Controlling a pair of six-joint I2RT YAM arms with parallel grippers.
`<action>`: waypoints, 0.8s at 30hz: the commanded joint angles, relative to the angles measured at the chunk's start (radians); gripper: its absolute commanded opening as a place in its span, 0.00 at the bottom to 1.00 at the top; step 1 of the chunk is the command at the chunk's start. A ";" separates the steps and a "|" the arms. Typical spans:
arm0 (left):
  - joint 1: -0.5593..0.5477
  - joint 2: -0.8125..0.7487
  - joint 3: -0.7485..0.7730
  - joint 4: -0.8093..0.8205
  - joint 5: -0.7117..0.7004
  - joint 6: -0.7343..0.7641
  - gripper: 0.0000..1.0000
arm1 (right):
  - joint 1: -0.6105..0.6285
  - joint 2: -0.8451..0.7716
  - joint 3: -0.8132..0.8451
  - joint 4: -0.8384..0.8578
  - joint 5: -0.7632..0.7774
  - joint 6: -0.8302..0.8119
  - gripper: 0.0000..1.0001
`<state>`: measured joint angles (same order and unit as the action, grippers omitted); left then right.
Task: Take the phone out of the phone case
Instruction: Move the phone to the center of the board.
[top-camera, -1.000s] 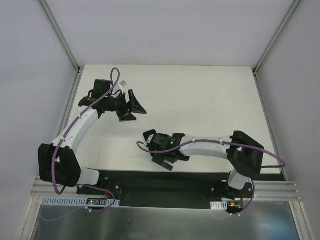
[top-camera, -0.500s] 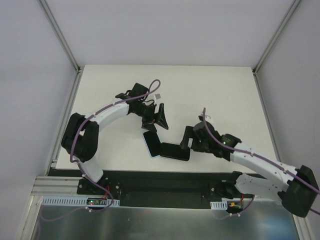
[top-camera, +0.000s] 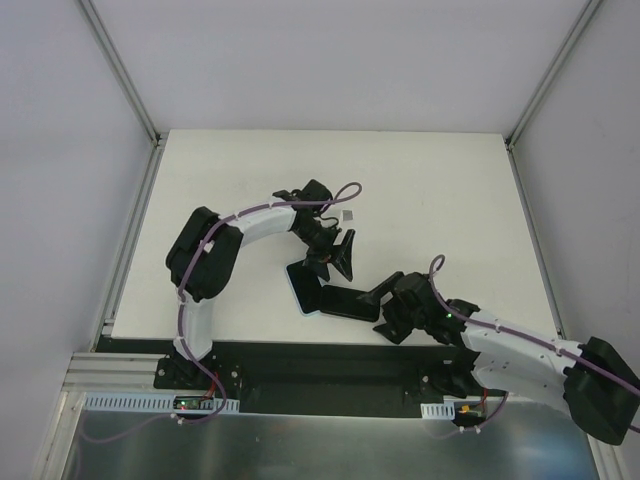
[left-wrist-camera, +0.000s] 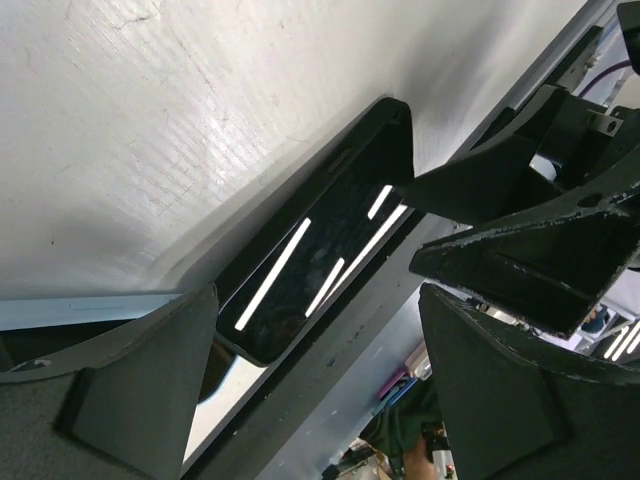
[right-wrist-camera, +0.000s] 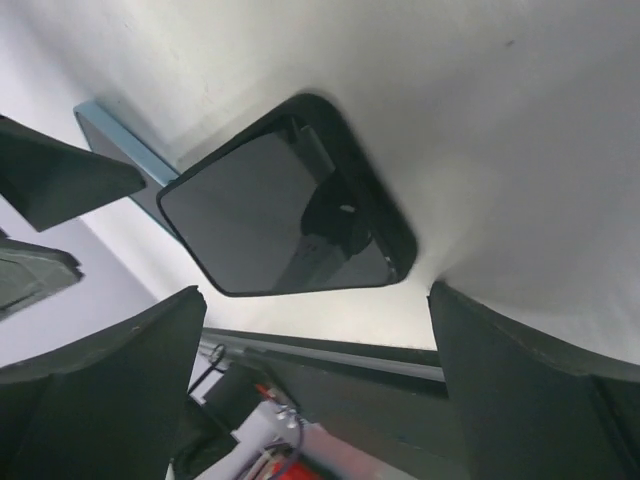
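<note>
A black phone (top-camera: 350, 302) lies flat near the table's front edge. Its left end meets a light-blue phone case (top-camera: 303, 288); I cannot tell whether it overlaps the case. My left gripper (top-camera: 335, 262) is open and empty, just behind the case and phone. My right gripper (top-camera: 383, 312) is open and empty at the phone's right end. The left wrist view shows the glossy phone (left-wrist-camera: 310, 270) between the open fingers (left-wrist-camera: 150, 380), with a strip of the case (left-wrist-camera: 90, 308). The right wrist view shows the phone (right-wrist-camera: 270, 220) and the case edge (right-wrist-camera: 115, 135).
A small grey square (top-camera: 348, 215) is fixed to the left gripper. The black base rail (top-camera: 320, 365) runs along the front edge just below the phone. Grey walls enclose the table on three sides.
The left arm came down and in to the phone and case. The right gripper turned and shifted slightly to the right, leaving the phone and case lying on the table.
</note>
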<state>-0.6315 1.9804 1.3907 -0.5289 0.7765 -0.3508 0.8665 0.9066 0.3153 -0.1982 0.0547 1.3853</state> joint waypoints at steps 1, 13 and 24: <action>-0.010 0.012 0.039 -0.033 0.009 0.035 0.80 | 0.014 0.105 -0.022 0.244 -0.046 0.193 0.96; 0.004 0.057 0.048 -0.033 0.017 0.021 0.80 | -0.032 0.175 -0.036 0.372 0.092 0.164 0.96; 0.019 0.072 0.064 -0.020 0.033 -0.011 0.80 | -0.192 0.141 0.053 0.364 0.083 -0.084 0.96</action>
<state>-0.6201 2.0468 1.4261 -0.5446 0.7795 -0.3531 0.6914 1.0554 0.3088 0.1329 0.1135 1.3983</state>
